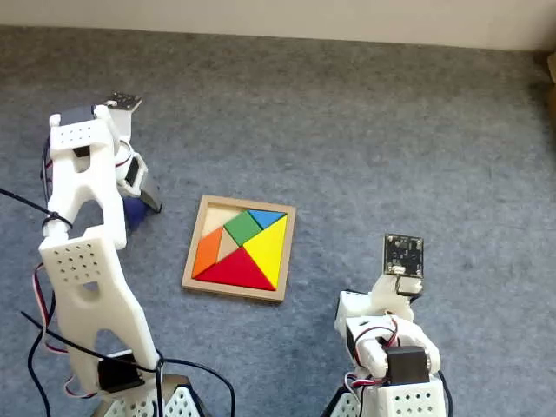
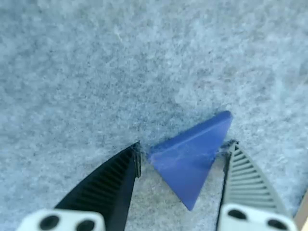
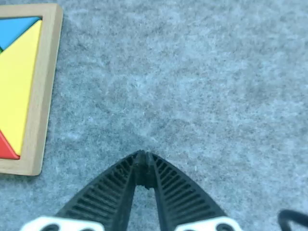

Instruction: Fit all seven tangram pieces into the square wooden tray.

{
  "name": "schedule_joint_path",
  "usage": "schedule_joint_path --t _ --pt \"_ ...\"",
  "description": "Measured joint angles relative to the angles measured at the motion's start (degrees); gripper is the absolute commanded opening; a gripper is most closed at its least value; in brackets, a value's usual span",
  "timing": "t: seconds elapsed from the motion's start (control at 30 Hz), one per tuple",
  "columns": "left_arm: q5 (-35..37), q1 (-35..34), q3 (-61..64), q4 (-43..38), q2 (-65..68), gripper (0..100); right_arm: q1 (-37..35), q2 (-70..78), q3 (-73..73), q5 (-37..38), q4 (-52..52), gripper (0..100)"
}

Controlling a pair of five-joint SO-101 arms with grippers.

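Blue and flat, the triangle (image 2: 190,161) lies on the grey-felt bench (image 1: 391,130) between the tips of the left jaws. These stand open, one tip at each side of it, the dark tip just off a corner and the pale tip beside an edge. They straddle it that way, I judge, so that closing will pinch it across its width for a lift. In the high view the piece (image 1: 133,211) peeks out beside the left arm (image 1: 82,174), and the tray (image 1: 233,292) sits apart from the left jaws, on the side toward the other arm.

The right jaws are closed, tip against tip, holding nothing, low over bare felt with the tray rim (image 3: 41,96) off to one side. The right arm (image 1: 391,347) looks parked, likely to leave the tray free for its partner.

The triangle is a deep, even blue with a smooth face, crisp straight edges and sharp corners, thick enough to show a lighter side wall. The tray already holds red (image 1: 236,271), yellow (image 1: 268,248), orange (image 1: 207,252), green (image 1: 243,228) and light-blue (image 1: 265,217) pieces. One corner (image 1: 219,217) shows bare wood, a gap that probably awaits this piece. A small tan patch at the centre may be a piece or bare floor; I cannot tell.
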Motion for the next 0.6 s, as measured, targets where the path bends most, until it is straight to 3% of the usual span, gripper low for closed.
schedule_joint_path --t 0.4,0.6 --pt "-0.18 0.26 0.0 -3.34 0.0 28 0.0 0.0 0.0 0.0 0.0 0.4" --pt "-3.87 0.44 0.0 -2.55 0.0 20 0.0 0.0 0.0 0.0 0.0 0.4"
